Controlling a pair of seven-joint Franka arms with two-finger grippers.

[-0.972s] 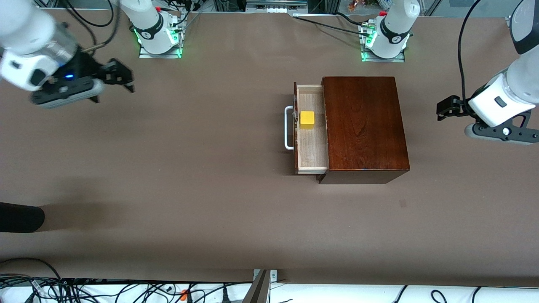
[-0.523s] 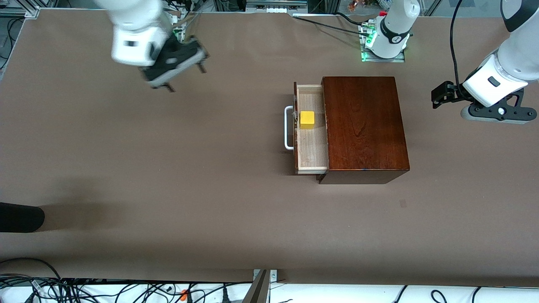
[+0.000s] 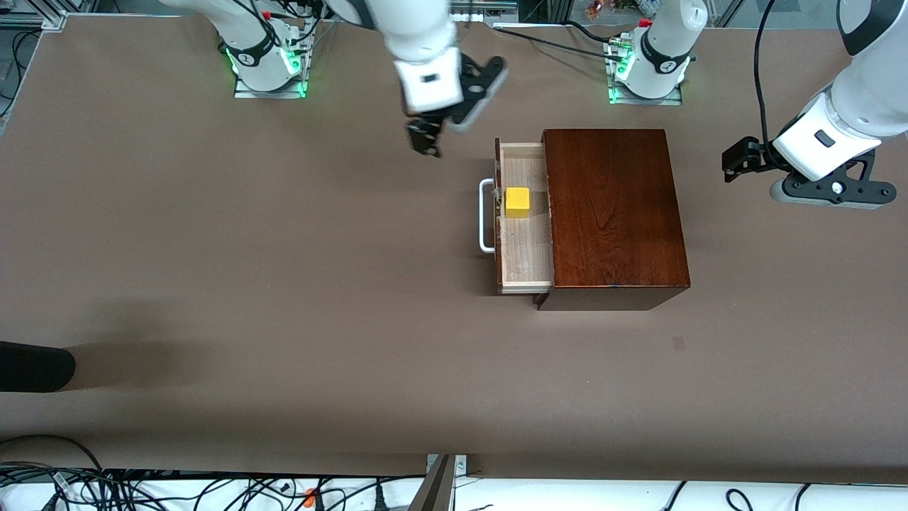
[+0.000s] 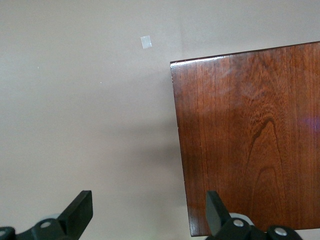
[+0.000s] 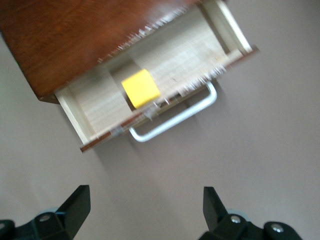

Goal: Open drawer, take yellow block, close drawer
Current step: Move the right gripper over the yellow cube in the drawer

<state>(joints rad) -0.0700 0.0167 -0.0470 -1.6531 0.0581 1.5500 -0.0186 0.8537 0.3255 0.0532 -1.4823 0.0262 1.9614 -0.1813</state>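
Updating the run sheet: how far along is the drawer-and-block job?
Done: the drawer stands pulled out of the wooden box. In hand: the right gripper, fingers open, hangs over the table near the drawer, empty; the left gripper waits at its own end. Left: the yellow block lies in the drawer, unpicked; then closing.

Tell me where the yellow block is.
The yellow block sits in the open drawer, just inside its white handle.
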